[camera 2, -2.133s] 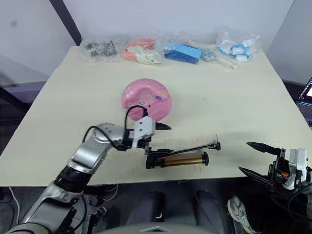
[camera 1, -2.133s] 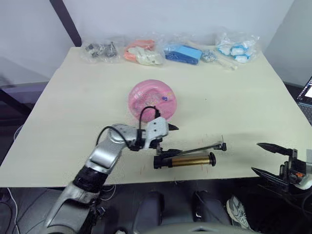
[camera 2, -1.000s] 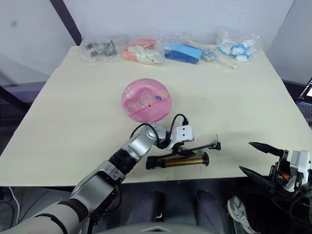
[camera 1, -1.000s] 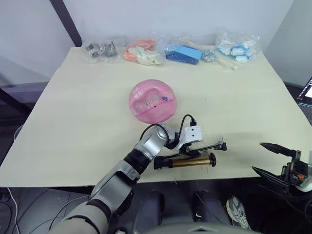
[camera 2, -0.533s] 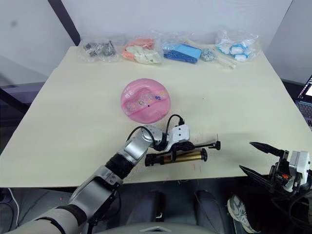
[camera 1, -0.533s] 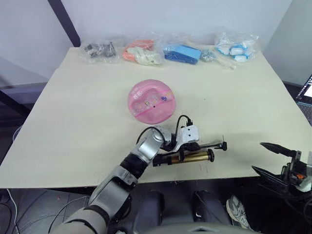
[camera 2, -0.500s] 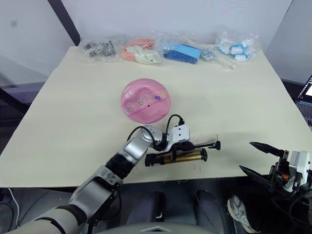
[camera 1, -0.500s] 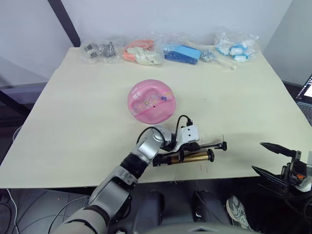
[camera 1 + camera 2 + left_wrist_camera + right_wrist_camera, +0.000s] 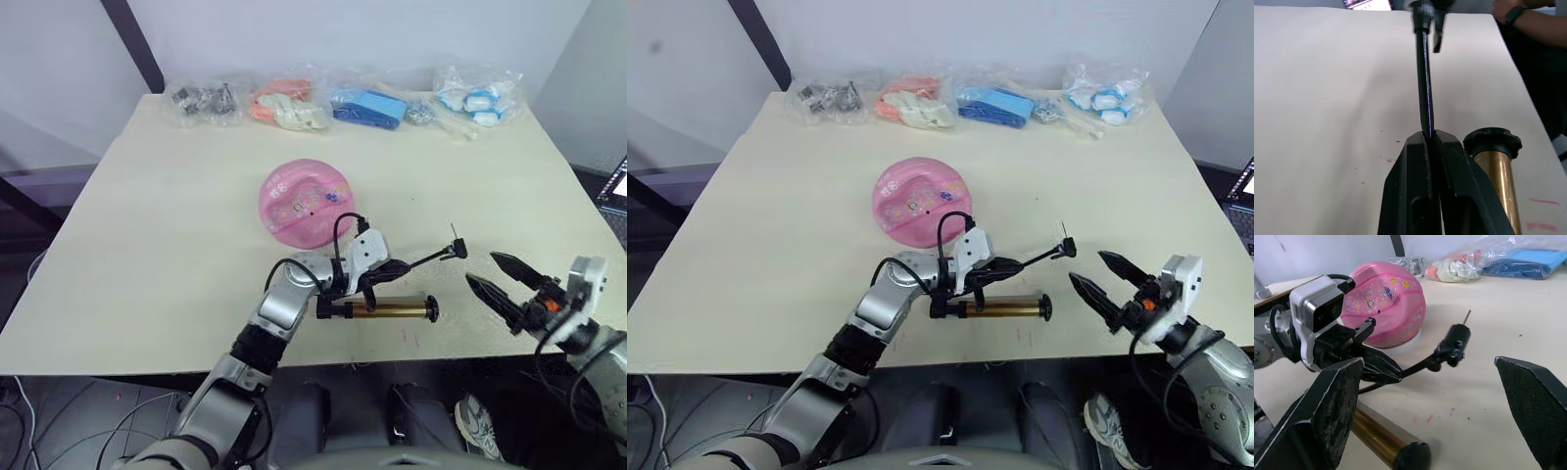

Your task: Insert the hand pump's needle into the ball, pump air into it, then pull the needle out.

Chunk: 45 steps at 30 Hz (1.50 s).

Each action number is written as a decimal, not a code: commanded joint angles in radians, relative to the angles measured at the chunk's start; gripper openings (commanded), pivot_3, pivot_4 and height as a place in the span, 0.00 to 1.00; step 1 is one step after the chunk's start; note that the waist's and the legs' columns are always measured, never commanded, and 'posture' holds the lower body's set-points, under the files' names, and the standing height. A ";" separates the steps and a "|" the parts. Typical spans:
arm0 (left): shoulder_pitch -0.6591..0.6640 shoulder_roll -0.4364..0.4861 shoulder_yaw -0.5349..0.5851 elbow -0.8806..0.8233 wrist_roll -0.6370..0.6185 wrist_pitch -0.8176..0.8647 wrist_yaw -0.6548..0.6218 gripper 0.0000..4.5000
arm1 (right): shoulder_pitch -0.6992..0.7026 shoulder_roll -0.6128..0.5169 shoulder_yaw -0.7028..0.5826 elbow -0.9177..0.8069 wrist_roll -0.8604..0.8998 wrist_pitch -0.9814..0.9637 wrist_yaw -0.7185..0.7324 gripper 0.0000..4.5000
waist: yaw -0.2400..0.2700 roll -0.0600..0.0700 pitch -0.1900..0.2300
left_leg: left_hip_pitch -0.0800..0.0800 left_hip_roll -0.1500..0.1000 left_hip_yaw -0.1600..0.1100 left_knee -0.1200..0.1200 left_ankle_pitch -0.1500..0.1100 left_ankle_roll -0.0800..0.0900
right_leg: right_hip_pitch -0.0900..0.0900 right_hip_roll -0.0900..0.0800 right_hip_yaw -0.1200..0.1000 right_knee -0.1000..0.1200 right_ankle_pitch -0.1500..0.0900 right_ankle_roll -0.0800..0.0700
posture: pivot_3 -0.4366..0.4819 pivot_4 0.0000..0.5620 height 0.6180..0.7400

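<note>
no readable writing; left gripper [image 9: 1431, 142] pinches hose [image 9: 1424, 78].

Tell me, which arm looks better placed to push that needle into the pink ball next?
Probably the left. Its gripper is shut on the hose just below the ball, needle lifted. The right gripper is open, farther off.
</note>
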<state>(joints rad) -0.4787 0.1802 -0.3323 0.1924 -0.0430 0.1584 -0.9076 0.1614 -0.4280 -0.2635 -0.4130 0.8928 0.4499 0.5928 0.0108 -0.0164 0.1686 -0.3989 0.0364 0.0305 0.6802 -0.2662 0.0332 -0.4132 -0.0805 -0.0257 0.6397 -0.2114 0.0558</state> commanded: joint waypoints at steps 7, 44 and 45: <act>0.012 0.009 0.047 -0.054 -0.034 -0.051 0.043 0.02 | -0.153 0.066 0.001 -0.047 0.262 0.241 -0.377 1.00 | 0.004 0.000 0.000 | -0.001 -0.001 0.000 0.001 0.000 0.000 | 0.000 0.000 -0.001 0.000 0.000 0.000 | 0.48 0.27 1.00; -0.006 0.048 0.032 -0.002 -0.024 -0.101 0.013 0.00 | -0.280 0.097 0.015 0.009 0.288 0.322 -0.486 0.08 | 0.002 0.000 0.000 | -0.002 0.000 0.003 0.001 0.000 0.000 | 0.000 0.000 -0.001 0.000 0.000 0.000 | 0.48 0.27 1.00; -0.006 0.048 0.032 -0.001 -0.024 -0.102 0.013 0.00 | -0.281 0.098 0.015 0.011 0.288 0.323 -0.486 0.08 | 0.002 0.000 0.000 | -0.002 0.000 0.003 0.001 0.000 0.000 | 0.000 0.000 -0.001 0.000 0.000 0.000 | 0.48 0.27 1.00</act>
<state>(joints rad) -0.4679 0.2305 -0.2972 0.2073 -0.0618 0.0802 -0.8907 -0.1043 -0.3306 -0.2413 -0.3830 1.1777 0.7818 0.1011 0.0124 -0.0163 0.1686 -0.4004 0.0359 0.0337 0.6811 -0.2664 0.0335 -0.4132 -0.0805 -0.0269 0.6397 -0.2111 0.0562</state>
